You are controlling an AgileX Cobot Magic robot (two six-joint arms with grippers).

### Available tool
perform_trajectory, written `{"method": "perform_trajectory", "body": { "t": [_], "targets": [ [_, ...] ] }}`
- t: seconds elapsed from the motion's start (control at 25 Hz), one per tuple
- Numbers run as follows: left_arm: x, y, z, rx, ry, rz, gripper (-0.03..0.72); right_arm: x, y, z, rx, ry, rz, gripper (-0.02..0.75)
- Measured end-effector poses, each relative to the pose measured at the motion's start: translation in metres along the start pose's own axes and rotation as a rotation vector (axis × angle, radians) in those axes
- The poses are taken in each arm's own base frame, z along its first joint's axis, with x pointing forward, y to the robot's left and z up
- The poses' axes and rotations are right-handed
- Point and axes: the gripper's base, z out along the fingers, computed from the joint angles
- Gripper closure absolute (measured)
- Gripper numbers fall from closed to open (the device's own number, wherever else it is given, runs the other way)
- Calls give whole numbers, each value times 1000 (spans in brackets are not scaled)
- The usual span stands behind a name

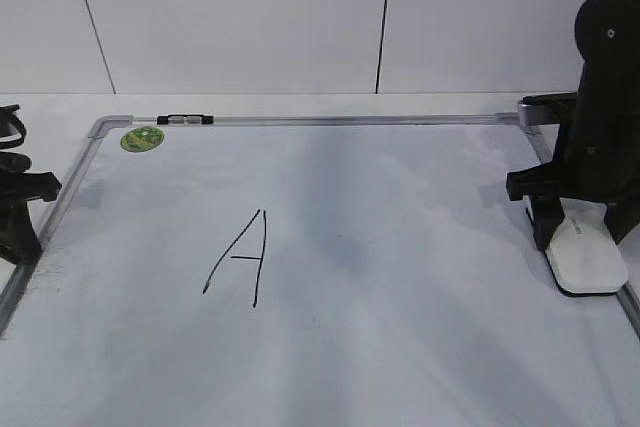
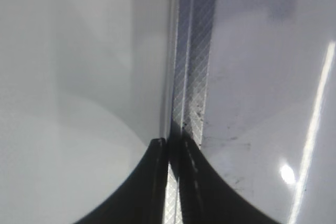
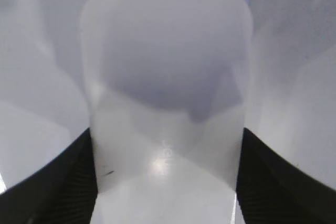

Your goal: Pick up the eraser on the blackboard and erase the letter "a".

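A plain white table is seen at the back, and behind it a white wall is split into panels by thin dark seams. Not much else is shown tbh.

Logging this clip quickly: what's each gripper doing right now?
Left gripper: shut, empty, over the blackboard frame.
Right gripper: shut on the eraser.

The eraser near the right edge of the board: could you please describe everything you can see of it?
The eraser is a white, smooth, plastic-looking block with rounded corners, a thin black underside and faint lettering on top. It lies flat on the blackboard beside the right frame rail. The right gripper straddles it, one dark finger against each long side.
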Motion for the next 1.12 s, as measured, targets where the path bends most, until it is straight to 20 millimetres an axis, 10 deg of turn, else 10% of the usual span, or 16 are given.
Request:
{"method": "perform_trajectory", "body": {
  "t": [1.12],
  "targets": [
    [-1,0,0,4,-10,-4,642,-9,-1,-19,1,5,14,71]
  ]
}}
